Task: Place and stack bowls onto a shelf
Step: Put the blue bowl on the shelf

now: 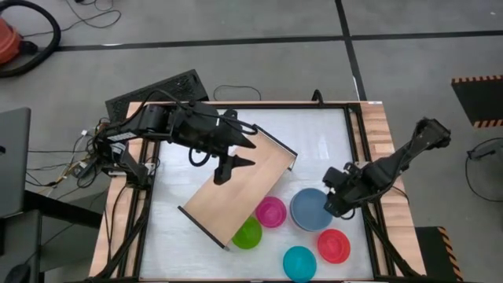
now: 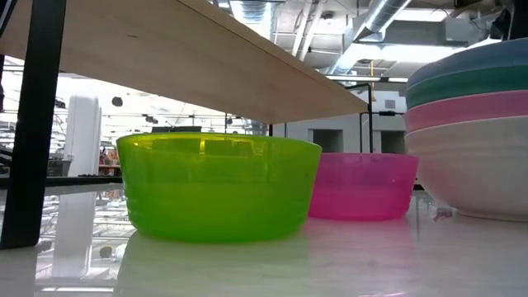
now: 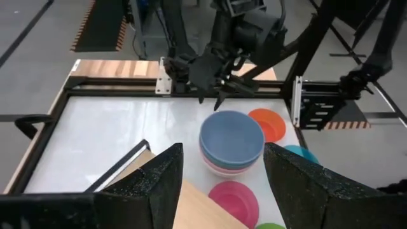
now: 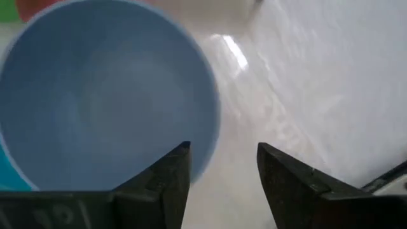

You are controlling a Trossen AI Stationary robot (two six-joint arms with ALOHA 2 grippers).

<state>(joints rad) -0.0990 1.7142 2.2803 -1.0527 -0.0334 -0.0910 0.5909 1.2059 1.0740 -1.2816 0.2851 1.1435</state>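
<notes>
The stack of larger round plastic bowls [image 1: 311, 209], with the blue one on top and teal, pink and cream white ones under it, stands on the white table top [image 1: 196, 126] near its right side. In the low view you see its bands of colour clearly. Just beside it, toward the shelf, sit the small magenta plastic bowl [image 1: 271, 211] and the small lime green plastic bowl [image 1: 247, 233]; the small red bowl [image 1: 334, 245] and the small cyan bowl [image 1: 299, 263] lie closer to the front edge. The long light-wood shelf board with thin black end frames [image 1: 240, 185] lies slanted across the middle of the table, and no bowl is on it yet.

The right gripper [image 4: 219, 168] is just beside the rim of the blue bowl, its fingers spread apart and holding nothing. The left gripper [image 1: 236, 153] hangs above the shelf, also spread and empty.

I judge that you are at the very start: taking the first large bowl. The next move calls for bringing one right finger inside the blue rim and one outside, then closing. Take care to lift only the top bowl, because the nested bowls may come up together.
</notes>
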